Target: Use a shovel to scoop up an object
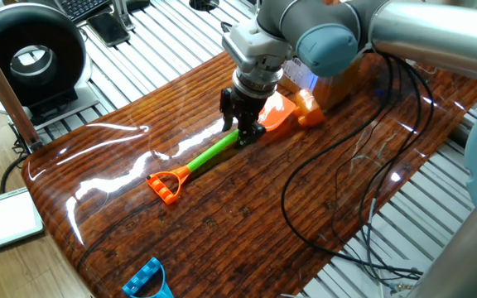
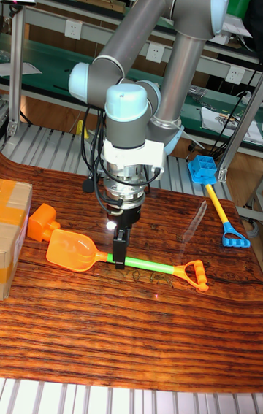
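The cardboard box (image 2: 13,235) sits at one end of the table (image 1: 222,223), flaps shut, so its contents cannot be seen. The orange block (image 2: 42,223) rests on the table touching the box, and the tip of the shovel's blade meets it; its compartments do not show from either view.

The shovel (image 2: 124,259) lies flat along the table, orange blade toward the box, green shaft running to the orange loop end. The claw (image 2: 120,252) points straight down and is open above the green shaft just behind the blade.

The table has a glossy dark wood grain that reflects the lights. Black cables (image 1: 338,199) trail over its far side. A second shovel with a blue blade and yellow shaft lies at one edge. Beyond, a round black fan (image 1: 30,58) stands on slatted metal.
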`<move>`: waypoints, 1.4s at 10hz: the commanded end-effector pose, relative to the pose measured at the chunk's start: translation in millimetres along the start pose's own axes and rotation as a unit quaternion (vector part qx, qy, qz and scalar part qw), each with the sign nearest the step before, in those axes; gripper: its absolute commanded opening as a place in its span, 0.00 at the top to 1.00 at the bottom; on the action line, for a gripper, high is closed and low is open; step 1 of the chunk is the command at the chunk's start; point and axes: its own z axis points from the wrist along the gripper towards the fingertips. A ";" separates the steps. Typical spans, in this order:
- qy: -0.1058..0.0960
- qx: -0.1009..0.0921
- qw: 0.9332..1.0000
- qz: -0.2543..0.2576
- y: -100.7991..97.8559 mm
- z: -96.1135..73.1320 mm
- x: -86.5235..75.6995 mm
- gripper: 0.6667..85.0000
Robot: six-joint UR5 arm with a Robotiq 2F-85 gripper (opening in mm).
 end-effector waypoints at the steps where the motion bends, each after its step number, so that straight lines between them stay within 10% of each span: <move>1: 0.013 -0.004 1.000 0.000 1.3 -1.6 7.7 0.06; 6: 0.064 -0.002 0.998 0.001 0.4 -3.6 34.3 0.06; 14: 0.055 0.006 0.998 0.010 -3.4 -3.0 29.4 0.11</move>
